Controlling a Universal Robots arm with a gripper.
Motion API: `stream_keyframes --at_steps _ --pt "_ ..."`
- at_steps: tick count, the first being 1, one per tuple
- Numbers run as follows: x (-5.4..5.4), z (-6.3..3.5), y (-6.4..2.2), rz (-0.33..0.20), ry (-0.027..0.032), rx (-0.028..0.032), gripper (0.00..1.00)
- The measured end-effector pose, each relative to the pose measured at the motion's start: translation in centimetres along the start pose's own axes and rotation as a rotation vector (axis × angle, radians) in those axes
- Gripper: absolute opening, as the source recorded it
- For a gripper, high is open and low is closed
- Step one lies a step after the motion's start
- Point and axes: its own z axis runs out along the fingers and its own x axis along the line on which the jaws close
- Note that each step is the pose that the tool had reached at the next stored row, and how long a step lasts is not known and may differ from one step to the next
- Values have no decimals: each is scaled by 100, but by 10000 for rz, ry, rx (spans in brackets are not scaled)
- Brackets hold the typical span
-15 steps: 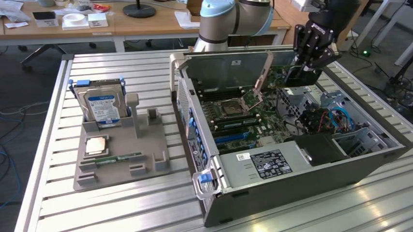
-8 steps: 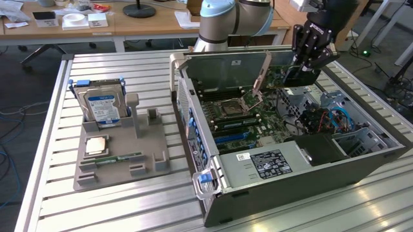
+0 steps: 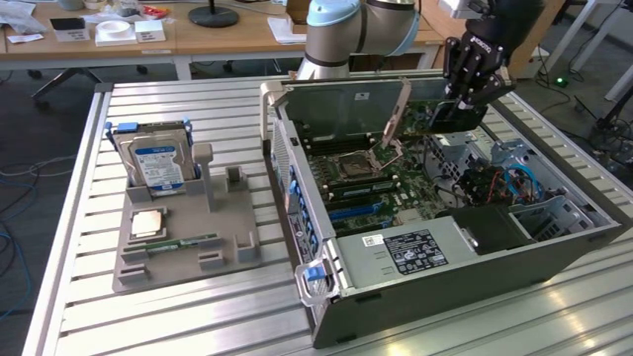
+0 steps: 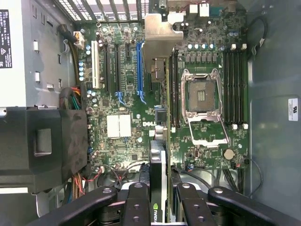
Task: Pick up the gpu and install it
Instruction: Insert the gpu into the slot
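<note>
Exterior view first: the gpu [image 3: 456, 119] is up in the air, hanging over the far end of the open case [image 3: 475, 267], clear of the motherboard [image 3: 376, 185]. So it's picked up but not yet seated; no slot has it.

From the wrist view, the card runs edge-on away from the camera, its pale bracket [image 4: 161, 35] at the far end. It hovers above the board, close to the line of the blue slot [image 4: 139, 70].

The gripper [image 3: 465, 96] is partly closed, fingers [image 4: 136, 197] pinching the card from both sides. Out on the table [image 3: 198, 311], the tray [image 3: 178, 252] holds the hard drive [image 3: 158, 167].
</note>
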Motion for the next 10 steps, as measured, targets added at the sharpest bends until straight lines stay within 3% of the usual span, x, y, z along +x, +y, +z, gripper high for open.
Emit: stream_keyframes --at_steps 4,10 --pt "1 3 5 -6 -15 42 27" --pt "7 32 31 -44 -58 416 27"
